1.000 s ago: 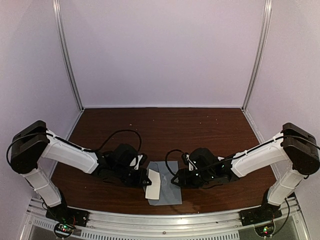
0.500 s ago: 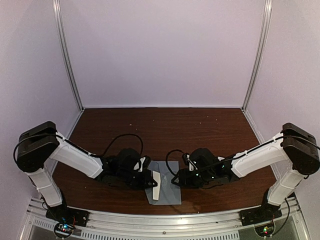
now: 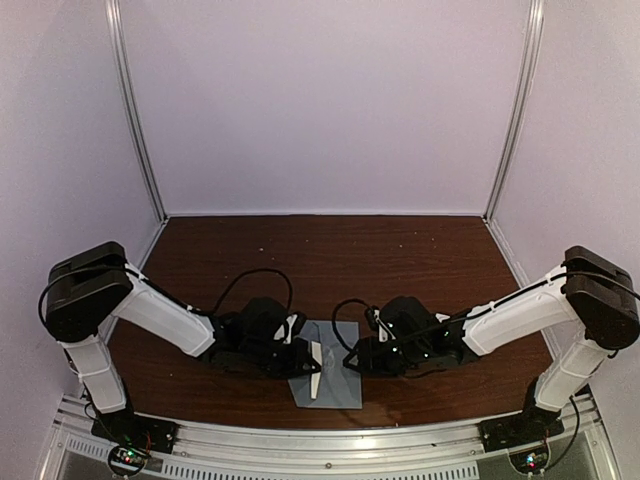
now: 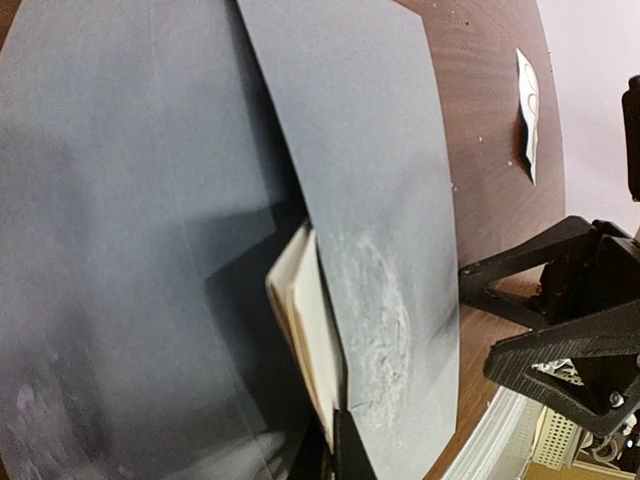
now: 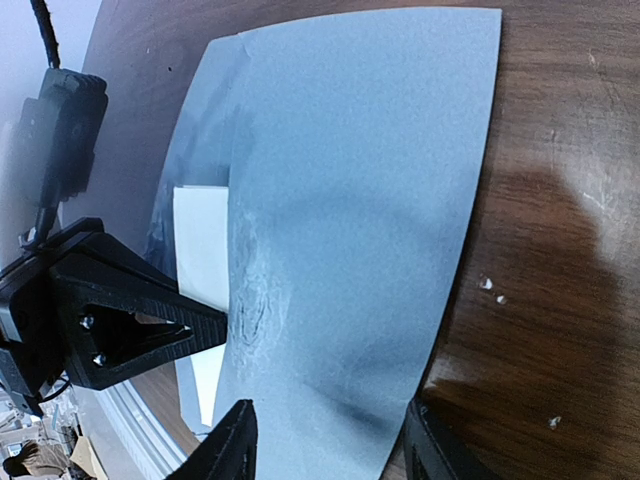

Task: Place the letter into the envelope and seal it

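Deeper now, the letter [image 4: 300,330] slides into the envelope [image 4: 370,150] at lower centre, left gripper [image 3: 298,357] clenched on it. The right gripper [image 5: 330,455] is released, straddling the edge. Next, probably, push it home.

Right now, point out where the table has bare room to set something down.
The broad far strip of the table between the back wall and the arms is bare. Crowded: the near middle, where the left gripper and right gripper meet over the envelope and letter, cables looping just behind them.
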Motion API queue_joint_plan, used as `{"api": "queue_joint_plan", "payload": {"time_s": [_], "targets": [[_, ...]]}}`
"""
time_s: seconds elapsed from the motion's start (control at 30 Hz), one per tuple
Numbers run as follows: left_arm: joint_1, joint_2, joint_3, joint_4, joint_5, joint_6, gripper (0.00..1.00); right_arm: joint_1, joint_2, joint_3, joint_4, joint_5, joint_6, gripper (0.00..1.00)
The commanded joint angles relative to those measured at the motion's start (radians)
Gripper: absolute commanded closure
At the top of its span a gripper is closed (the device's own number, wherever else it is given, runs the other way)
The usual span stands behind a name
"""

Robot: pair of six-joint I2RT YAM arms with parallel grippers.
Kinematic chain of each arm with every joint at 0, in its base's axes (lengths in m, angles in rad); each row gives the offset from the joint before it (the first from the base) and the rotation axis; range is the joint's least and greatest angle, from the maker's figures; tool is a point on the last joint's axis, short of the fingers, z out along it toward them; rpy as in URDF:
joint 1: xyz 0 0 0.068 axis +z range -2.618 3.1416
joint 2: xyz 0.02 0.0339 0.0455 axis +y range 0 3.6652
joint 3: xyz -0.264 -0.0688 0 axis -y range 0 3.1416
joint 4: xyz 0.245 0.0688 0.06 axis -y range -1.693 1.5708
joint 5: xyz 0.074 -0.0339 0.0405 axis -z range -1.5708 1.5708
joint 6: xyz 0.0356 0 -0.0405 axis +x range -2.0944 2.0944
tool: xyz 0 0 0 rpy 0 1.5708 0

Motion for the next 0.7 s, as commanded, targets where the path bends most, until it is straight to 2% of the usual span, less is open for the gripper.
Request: {"api": "queue_joint_plan", "payload": {"time_s": [0.0,0.07,0.23,0.4,0.53,0.67], "targets": [[-0.008,0.008,0.059,-0.079,-0.032,0.073,1.00,0.009,-0.003,-0.016,0.002,0.003,0.005,0.50],[-0.007,-0.014,0.083,-0.156,-0.066,0.120,0.93,0.009,-0.010,-0.016,-0.006,0.011,0.003,0.50],[-0.007,-0.066,0.129,-0.310,-0.134,0.195,0.69,0.009,-0.021,-0.012,-0.027,0.024,-0.004,0.50],[-0.007,-0.089,0.151,-0.405,-0.158,0.234,0.56,0.009,-0.020,-0.010,-0.031,0.027,-0.005,0.50],[-0.007,-0.093,0.162,-0.432,-0.178,0.249,0.52,0.009,-0.032,-0.010,-0.044,0.038,-0.002,0.50],[-0.007,-0.078,0.183,-0.427,-0.190,0.260,0.55,0.009,-0.044,-0.007,-0.069,0.065,-0.002,0.47]]}}
